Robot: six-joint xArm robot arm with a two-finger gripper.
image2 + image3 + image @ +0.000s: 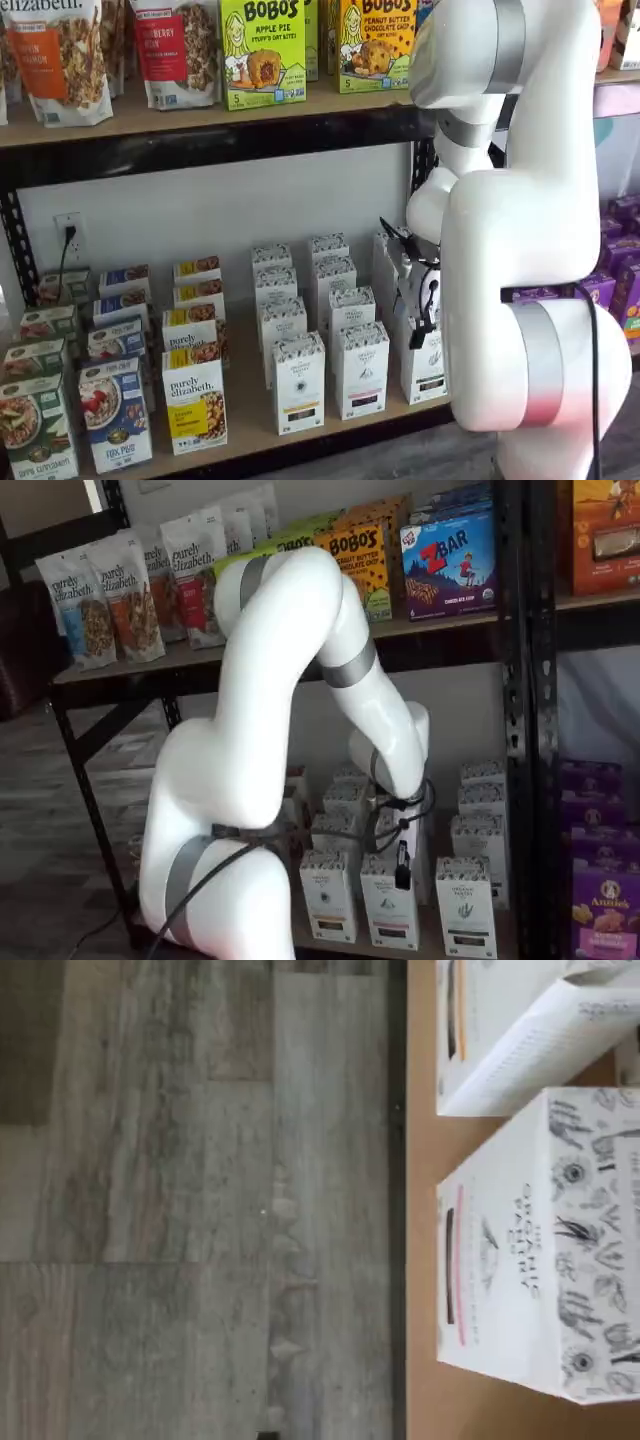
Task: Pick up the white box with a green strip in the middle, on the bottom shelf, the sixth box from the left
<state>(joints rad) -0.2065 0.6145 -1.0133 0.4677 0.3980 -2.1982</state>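
Note:
The white box (428, 375) with a dark strip low on its front stands at the front right of the white cartons on the bottom shelf (245, 425). It also shows in a shelf view (465, 905). My gripper (421, 325) hangs in front of its upper part, with a cable beside it; its fingers show side-on, so their state is unclear. In a shelf view the gripper (402, 866) hangs in front of the cartons. The wrist view shows the shelf board (420, 1260) and its black rail, but not the target box.
A white carton with an orange-yellow strip (298, 385) and one with a pinkish strip (360, 370) stand left of the target; both show in the wrist view (470, 1020) (500, 1270). More white cartons stand behind. Granola boxes (195, 400) stand further left. Wood floor (200, 1210) lies below.

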